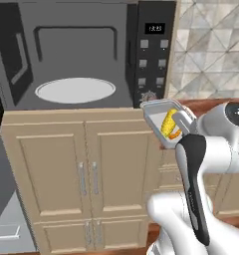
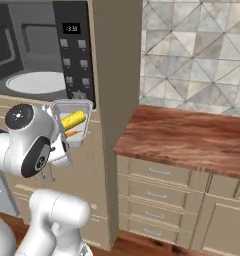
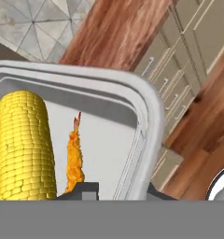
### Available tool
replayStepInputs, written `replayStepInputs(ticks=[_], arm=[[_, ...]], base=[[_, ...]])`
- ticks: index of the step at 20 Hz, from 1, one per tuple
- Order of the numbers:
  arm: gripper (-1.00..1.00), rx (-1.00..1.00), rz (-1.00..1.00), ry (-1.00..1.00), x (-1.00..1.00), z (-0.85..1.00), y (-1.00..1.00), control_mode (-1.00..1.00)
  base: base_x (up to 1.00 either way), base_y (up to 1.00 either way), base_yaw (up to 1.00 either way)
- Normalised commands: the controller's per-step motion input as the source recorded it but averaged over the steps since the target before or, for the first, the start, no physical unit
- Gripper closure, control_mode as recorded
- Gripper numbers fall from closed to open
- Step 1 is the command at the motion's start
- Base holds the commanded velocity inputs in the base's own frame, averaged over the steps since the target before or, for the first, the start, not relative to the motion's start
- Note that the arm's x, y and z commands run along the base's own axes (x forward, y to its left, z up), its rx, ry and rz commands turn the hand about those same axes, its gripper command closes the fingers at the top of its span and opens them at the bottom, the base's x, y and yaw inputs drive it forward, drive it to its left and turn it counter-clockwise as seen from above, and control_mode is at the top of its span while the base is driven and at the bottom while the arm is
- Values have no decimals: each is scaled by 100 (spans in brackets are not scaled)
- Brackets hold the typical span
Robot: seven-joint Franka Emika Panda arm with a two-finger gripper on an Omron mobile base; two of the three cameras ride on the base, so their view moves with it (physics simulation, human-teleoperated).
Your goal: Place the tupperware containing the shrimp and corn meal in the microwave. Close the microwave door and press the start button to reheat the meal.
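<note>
The arm (image 1: 211, 164) is built of glossy white, rounded shells, fat and smooth like moulded plastic, with no cables or screws showing. In the left base view a long dark grey to black strip runs down one link, edged by the white casing, and a round dark cap with a small pale glint closes the joint above it. In the right base view the same arm (image 2: 27, 145) shows a white bulbous housing with two dark circular joint caps, one on top and one on its side, each with a faint lighter ring. A thick white cylindrical link sits below it.
</note>
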Motion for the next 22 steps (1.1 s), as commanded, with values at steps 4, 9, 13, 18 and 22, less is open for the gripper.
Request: replayStepInputs(ticks=[4,9,13,18,22], arm=[[100,0,0,0,0,0,0,100],[100,0,0,0,0,0,0,100],[100,0,0,0,0,0,0,100],[100,0,0,0,0,0,0,100],[100,0,0,0,0,0,0,100]], base=[[3,3,84],[20,9,67],[32,9,17],[46,37,-21],[29,31,-31]])
